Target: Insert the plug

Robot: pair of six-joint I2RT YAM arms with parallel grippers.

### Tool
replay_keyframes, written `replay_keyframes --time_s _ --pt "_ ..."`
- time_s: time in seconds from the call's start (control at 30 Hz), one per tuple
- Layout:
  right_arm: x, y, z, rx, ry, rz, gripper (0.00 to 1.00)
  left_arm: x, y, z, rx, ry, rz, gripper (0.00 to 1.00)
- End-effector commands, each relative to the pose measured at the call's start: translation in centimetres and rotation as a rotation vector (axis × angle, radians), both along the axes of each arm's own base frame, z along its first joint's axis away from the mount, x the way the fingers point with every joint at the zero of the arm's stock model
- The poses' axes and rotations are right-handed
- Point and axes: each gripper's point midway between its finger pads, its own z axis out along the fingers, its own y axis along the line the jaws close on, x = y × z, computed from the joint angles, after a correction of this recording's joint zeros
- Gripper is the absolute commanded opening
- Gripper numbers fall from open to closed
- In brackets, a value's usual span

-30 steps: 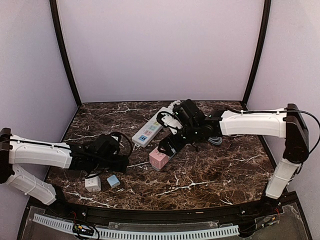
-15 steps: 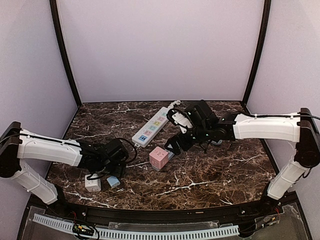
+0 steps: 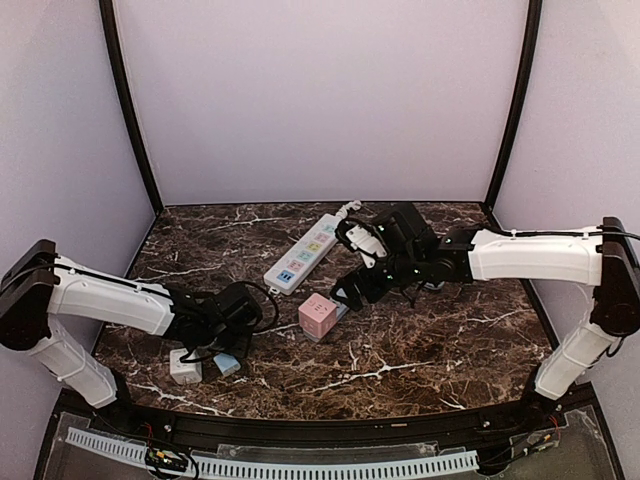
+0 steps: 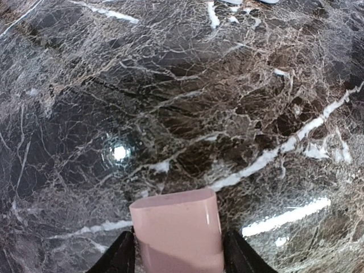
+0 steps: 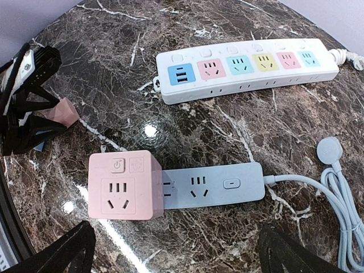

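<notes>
A small pink plug (image 4: 176, 227) sits between the black fingers of my left gripper (image 4: 177, 250), which presses on both of its sides just above the marble. The right wrist view shows the same plug (image 5: 61, 112) in those fingers at its left edge. My left gripper (image 3: 235, 322) is at the front left of the table. A pink cube socket (image 5: 120, 185) is joined to a grey-blue power strip (image 5: 213, 183) mid-table. My right gripper (image 5: 176, 256) hovers open over them, and its fingers touch nothing.
A long white power strip (image 5: 244, 68) with coloured sockets lies behind the cube. The grey-blue strip's cable (image 5: 335, 187) coils at the right. A white cube (image 3: 185, 367) and a small blue cube (image 3: 227, 364) lie near the front edge beside my left gripper.
My left gripper moved down and closed on the pink plug. My right gripper backed off to the right from the pink cube socket.
</notes>
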Motion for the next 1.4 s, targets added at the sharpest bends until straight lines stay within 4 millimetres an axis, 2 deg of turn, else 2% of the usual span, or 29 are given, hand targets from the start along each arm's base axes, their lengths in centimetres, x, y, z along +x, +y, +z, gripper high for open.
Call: replay_keyframes --time_s 0.0,0.17,0.27,0.53,0.73,0.83,1.03,1.17,1.37 --pt "0.9 -0.7 1.3 0.025 -0.045 -0.042 0.99 -0.3 -0.3 -0.6 0.004 0.010 -0.032 0.48" --pt "0.9 -0.7 1.6 0.038 -0.047 -0.041 0.99 0.1 -1.2 -0.2 -0.057 -0.035 -0.086 0.34" --pt "0.9 -0.6 2.0 0.053 -0.045 -0.043 0.99 0.3 -2.7 1.3 -0.114 -0.083 -0.181 0.30" --pt "-1.3 0.0 4.0 0.191 0.038 -0.008 0.99 1.4 -9.4 8.5 -0.258 -0.349 -0.486 0.29" --pt "-4.0 0.6 5.0 0.280 0.222 0.032 0.99 0.9 -13.1 12.2 -0.327 -0.503 -0.696 0.29" --pt "-5.3 1.0 5.0 0.301 0.300 0.064 0.98 0.4 -14.3 13.2 -0.320 -0.568 -0.804 0.30" --pt "-6.8 2.2 4.0 0.312 0.439 0.119 0.86 -0.6 -16.1 14.9 -0.366 -0.632 -0.930 0.30" --pt "-7.0 3.0 3.9 0.324 0.483 0.140 0.77 -1.2 -17.1 15.2 -0.396 -0.641 -0.989 0.30" --pt "-6.8 4.0 4.0 0.333 0.516 0.150 0.73 -1.5 -18.4 15.5 -0.395 -0.661 -1.039 0.30"
